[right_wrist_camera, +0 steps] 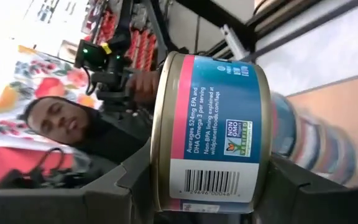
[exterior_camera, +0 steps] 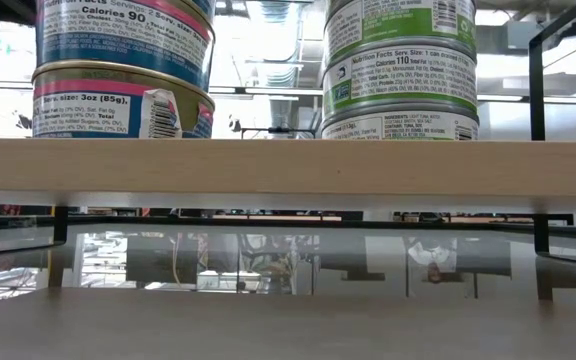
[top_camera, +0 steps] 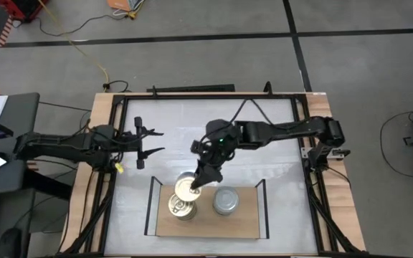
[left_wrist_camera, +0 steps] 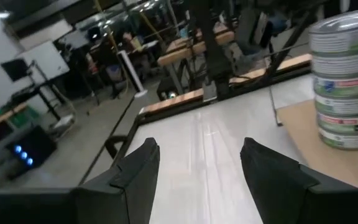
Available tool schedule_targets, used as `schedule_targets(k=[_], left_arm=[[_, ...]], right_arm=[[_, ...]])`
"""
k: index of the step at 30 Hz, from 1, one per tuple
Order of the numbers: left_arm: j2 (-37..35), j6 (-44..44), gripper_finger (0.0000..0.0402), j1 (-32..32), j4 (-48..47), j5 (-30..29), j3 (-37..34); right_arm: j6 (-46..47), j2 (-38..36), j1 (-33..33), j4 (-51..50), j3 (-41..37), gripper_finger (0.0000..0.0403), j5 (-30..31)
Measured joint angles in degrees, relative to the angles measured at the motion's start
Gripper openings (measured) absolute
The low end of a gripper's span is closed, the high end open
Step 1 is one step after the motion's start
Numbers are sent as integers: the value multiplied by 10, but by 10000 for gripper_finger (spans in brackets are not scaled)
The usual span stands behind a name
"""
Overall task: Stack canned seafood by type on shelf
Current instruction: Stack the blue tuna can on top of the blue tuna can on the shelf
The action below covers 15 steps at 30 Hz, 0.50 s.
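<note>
Right gripper (top_camera: 196, 184): clamped on a gold-lidded can (right_wrist_camera: 213, 134) with blue and pink label, held over the far-left edge of the shelf (top_camera: 242, 222), just above the gold stack (top_camera: 182, 207).
Silver stack (top_camera: 225, 201): stood on the shelf, right of the gold stack, apart from it.
Left gripper (top_camera: 149, 141): fingers apart, empty, over the white tabletop (top_camera: 264, 136), left of the shelf.
Background: a person (right_wrist_camera: 73, 124) seen beyond the held can.

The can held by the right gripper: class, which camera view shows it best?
The right wrist view: the can fills it, pink-and-blue label readable, clamped sideways by the right gripper. The high view shows only its pale lid. The left wrist view misses it; in the low view I cannot pick it out.
</note>
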Motion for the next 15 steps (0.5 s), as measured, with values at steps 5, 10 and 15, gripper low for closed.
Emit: schedule_targets(k=[5,10,15], left_arm=[[-6,40,215,-53,-3,-14,0],[-6,70,215,-104,-3,-54,0],[-6,96,215,-148,5,-78,0]], right_arm=[[72,33,12,19,22,223,-33],[121,46,19,16,32,223,-49],[155,45,22,33,33,223,-48]])
